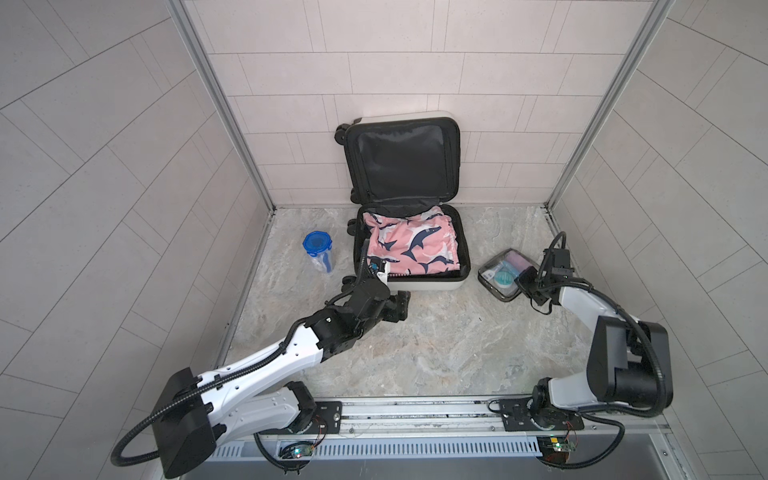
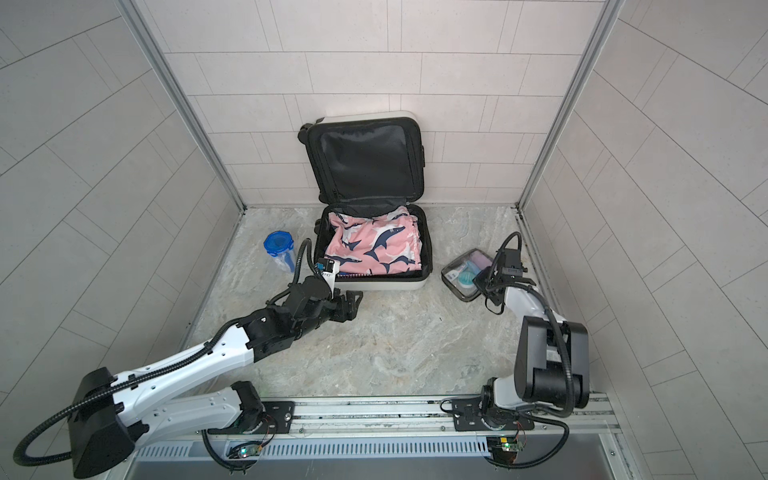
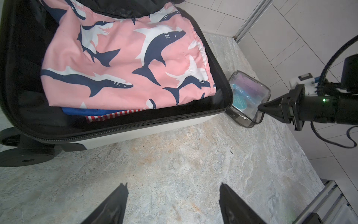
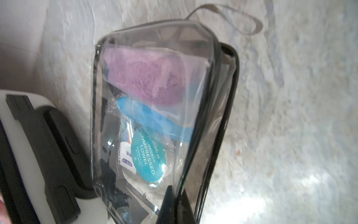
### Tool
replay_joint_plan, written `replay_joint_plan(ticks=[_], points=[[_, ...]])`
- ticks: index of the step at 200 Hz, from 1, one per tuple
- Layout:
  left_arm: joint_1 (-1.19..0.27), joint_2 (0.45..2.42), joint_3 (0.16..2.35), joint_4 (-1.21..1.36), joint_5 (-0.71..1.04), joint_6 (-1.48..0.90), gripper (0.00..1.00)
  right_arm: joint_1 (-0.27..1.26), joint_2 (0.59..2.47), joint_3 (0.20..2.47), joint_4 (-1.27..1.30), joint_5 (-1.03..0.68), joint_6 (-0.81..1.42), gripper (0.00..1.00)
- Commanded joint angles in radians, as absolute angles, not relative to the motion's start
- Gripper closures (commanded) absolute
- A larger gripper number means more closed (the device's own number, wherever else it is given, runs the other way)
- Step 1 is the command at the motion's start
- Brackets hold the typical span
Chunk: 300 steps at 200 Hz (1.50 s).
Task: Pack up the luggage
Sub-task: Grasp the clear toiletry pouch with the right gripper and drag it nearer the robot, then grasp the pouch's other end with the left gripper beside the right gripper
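The luggage (image 1: 424, 285) (image 2: 382, 285) lies open on the stone floor, its black-lined lid leaning on the back wall. Pink shark-print shorts (image 1: 409, 245) (image 3: 126, 58) lie on top of other folded clothes inside. My left gripper (image 1: 402, 306) (image 3: 173, 186) hovers open and empty over bare floor just in front of the suitcase's near wall (image 3: 145, 131). To the right of the suitcase sits a clear toiletry pouch (image 1: 500, 274) (image 4: 155, 106) holding a purple cloth and a compressed towel. My right gripper (image 1: 521, 282) (image 3: 259, 107) (image 4: 174, 192) is shut on the pouch's black-edged near rim.
A clear container with a blue lid (image 1: 318, 249) (image 2: 279, 249) stands left of the suitcase. Tiled walls close in the left, back and right sides. The arms' mounting rail (image 1: 415, 415) runs along the front edge.
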State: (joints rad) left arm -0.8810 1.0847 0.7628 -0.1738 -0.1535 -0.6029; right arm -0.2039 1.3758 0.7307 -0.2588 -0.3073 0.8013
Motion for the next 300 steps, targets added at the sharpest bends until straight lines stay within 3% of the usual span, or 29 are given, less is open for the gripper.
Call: replay_joint_plan(ticks=[1, 61, 122, 167, 194, 216, 261, 300], points=[[-0.874, 1.102, 0.801, -0.181, -0.126, -0.615, 0.20, -0.164, 1.264, 0.660, -0.341, -0.330, 0.760, 1.00], [-0.868, 1.157, 0.806, -0.126, -0.055, -0.632, 0.20, 0.038, 1.024, 0.471, -0.478, -0.384, 0.767, 1.00], [-0.883, 1.263, 0.788, -0.010, 0.088, -0.665, 0.20, 0.298, 0.973, 0.443, -0.576, -0.388, 0.743, 1.00], [-0.942, 1.399, 0.798, 0.043, 0.152, -0.716, 0.20, 0.370, 1.007, 0.471, -0.558, -0.373, 0.740, 1.00], [-0.960, 1.475, 0.785, 0.131, 0.175, -0.770, 0.23, 0.371, 0.977, 0.481, -0.559, -0.334, 0.754, 0.53], [-0.969, 1.523, 0.794, 0.160, 0.184, -0.782, 0.26, 0.369, 0.943, 0.480, -0.583, -0.276, 0.776, 0.34], [-0.982, 1.620, 0.814, 0.174, 0.202, -0.782, 0.36, 0.367, 0.924, 0.443, -0.513, -0.272, 0.808, 0.34], [-0.985, 1.678, 0.840, 0.209, 0.231, -0.784, 0.44, 0.367, 0.961, 0.420, -0.443, -0.287, 0.830, 0.43]])
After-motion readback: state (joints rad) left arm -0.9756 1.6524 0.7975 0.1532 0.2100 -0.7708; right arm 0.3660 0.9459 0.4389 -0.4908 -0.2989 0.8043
